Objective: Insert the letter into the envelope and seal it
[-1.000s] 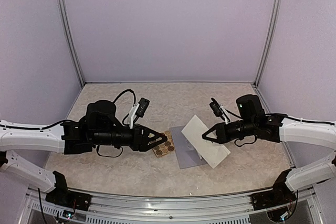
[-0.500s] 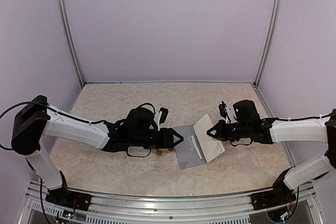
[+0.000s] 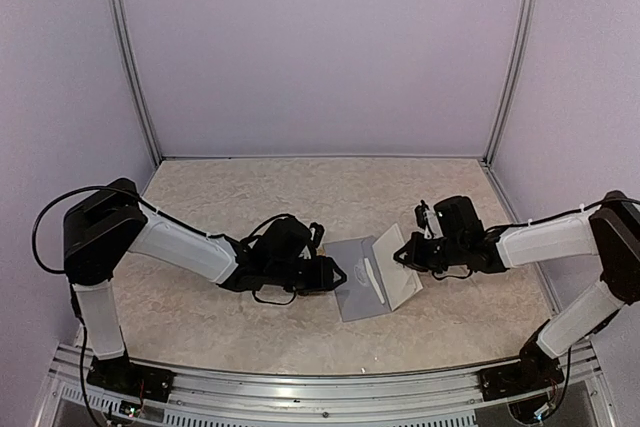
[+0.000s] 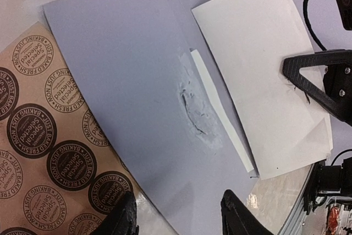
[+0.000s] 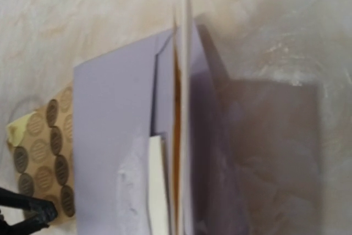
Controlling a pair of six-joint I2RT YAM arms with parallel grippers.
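The grey-lavender envelope (image 3: 356,292) lies flat mid-table; it fills the left wrist view (image 4: 132,75), with a scuffed patch and a thin white strip (image 4: 220,108) on it. The white letter (image 3: 397,269) rests tilted over the envelope's right side (image 4: 258,64). In the right wrist view it is edge-on (image 5: 184,108). My right gripper (image 3: 402,256) is shut on the letter's right edge (image 4: 294,75). My left gripper (image 3: 340,272) is open, its fingertips (image 4: 125,218) spread over the envelope's left edge.
A tan sheet of round brown stickers (image 4: 38,136) lies against the envelope's left side, partly beneath my left gripper, and shows in the right wrist view (image 5: 47,152). Purple walls and metal posts enclose the table.
My left arm has reached right, from over the sticker sheet to the envelope's edge. My right gripper has moved lower, keeping the letter over the envelope's right side.
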